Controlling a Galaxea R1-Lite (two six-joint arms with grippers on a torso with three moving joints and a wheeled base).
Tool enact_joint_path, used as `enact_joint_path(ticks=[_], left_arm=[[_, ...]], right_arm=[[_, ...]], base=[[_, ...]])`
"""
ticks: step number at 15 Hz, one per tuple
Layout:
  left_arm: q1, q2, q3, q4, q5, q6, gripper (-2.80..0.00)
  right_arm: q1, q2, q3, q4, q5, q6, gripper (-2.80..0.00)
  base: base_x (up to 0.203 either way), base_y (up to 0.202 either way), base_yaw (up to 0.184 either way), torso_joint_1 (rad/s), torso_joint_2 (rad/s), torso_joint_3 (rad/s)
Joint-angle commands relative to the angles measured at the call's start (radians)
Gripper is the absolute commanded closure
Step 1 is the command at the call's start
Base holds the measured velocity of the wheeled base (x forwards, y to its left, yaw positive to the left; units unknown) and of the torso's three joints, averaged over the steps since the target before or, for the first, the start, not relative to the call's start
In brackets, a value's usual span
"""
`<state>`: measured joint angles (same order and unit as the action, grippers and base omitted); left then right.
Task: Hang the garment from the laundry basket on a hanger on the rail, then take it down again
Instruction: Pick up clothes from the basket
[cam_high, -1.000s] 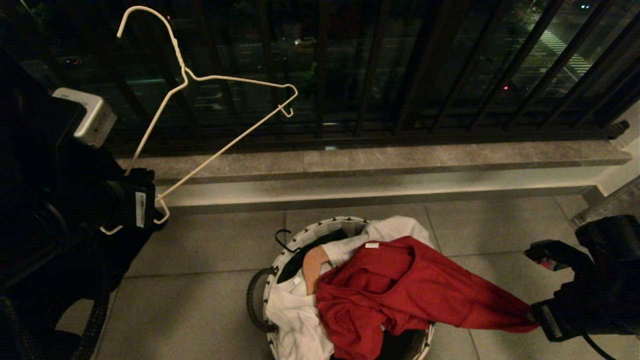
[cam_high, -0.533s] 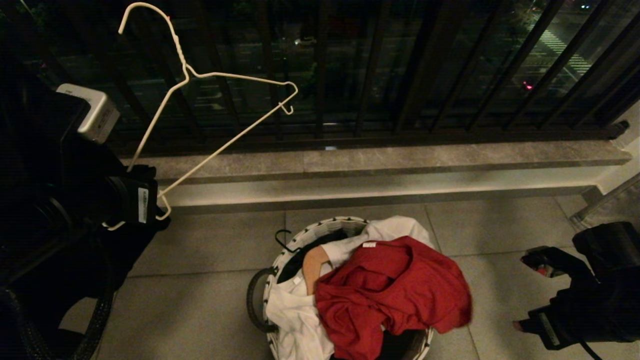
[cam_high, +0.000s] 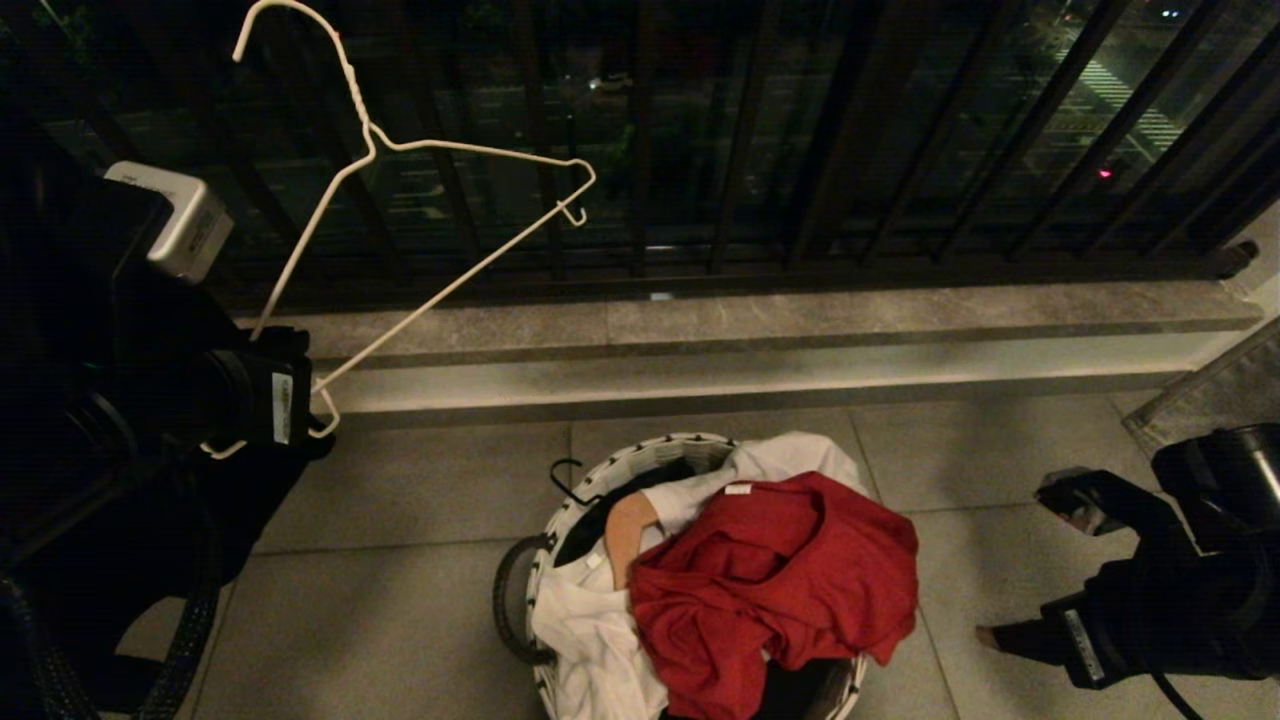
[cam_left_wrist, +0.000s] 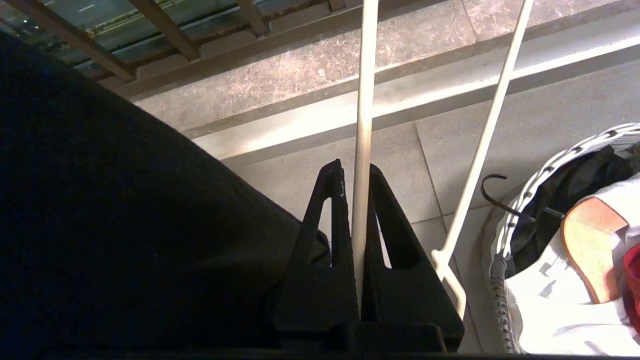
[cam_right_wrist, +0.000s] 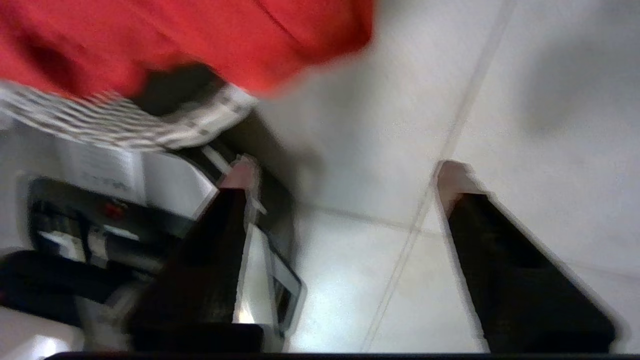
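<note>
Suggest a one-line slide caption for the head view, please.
Left gripper holds the white wire hanger aloft while the open right gripper hangs beside the basket of shirts, red T-shirt on top.

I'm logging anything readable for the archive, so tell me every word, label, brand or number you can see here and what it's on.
No text can be read anywhere.
White sticker on the left hand: print too small to read.
Small white neck label on the red T-shirt: blank or too small to tell.
White label on the dark device beside the laundry basket: lines of print, blurred.
</note>
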<state>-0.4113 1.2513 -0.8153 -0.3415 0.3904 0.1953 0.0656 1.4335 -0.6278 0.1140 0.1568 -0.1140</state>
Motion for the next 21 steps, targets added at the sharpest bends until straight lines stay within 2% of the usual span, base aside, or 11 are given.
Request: enact_joint_path(ticks=[1,3,5,9,13,15,16,17,21], left_arm=[[0.0,-0.004,-0.001,-0.007,0.002,-0.001,0.0],[0.0,0.0,-0.002,-0.01,0.001,-0.005,0.0],[-0.002,0.021,0.003,-0.01,0.002,-0.026,0.0],[-0.029,0.022,-0.033,-0.001,0.023,-0.031,0.0],[-0.04,0.031,-0.04,-0.001,0.046,-0.018,0.0],[-0.054,0.033,-0.042,-0.003,0.058,-0.016,0.0],[-0.056,0.036,-0.042,-0.006,0.063,-0.016,0.0],[-0.058,0.039,-0.043,-0.008,0.064,-0.016,0.0],[-0.084,0.054,-0.067,-0.008,0.067,-0.016,0.0]], right_arm=[[0.073,-0.01,-0.053,0.002,-0.002,0.057,0.0],[0.12,0.02,-0.132,0.008,-0.039,0.134,0.0],[0.159,0.068,-0.2,0.011,-0.111,0.182,0.0],[0.252,0.179,-0.303,0.007,-0.295,0.193,0.0],[0.362,0.254,-0.345,0.007,-0.403,0.241,0.0],[0.386,0.277,-0.38,0.011,-0.421,0.264,0.0],[0.399,0.285,-0.395,0.014,-0.453,0.269,-2.12],[0.418,0.292,-0.405,0.017,-0.475,0.272,-2.8],[0.475,0.369,-0.452,0.018,-0.535,0.32,-2.8]], base=[[0.0,0.0,0.0,0.0,0.0,0.0],[0.0,0.0,0.0,0.0,0.0,0.0],[0.0,0.0,0.0,0.0,0.0,0.0],[0.0,0.0,0.0,0.0,0.0,0.0],[0.0,0.0,0.0,0.0,0.0,0.0],[0.0,0.0,0.0,0.0,0.0,0.0],[0.0,0.0,0.0,0.0,0.0,0.0],[0.0,0.0,0.0,0.0,0.0,0.0],[0.0,0.0,0.0,0.0,0.0,0.0]])
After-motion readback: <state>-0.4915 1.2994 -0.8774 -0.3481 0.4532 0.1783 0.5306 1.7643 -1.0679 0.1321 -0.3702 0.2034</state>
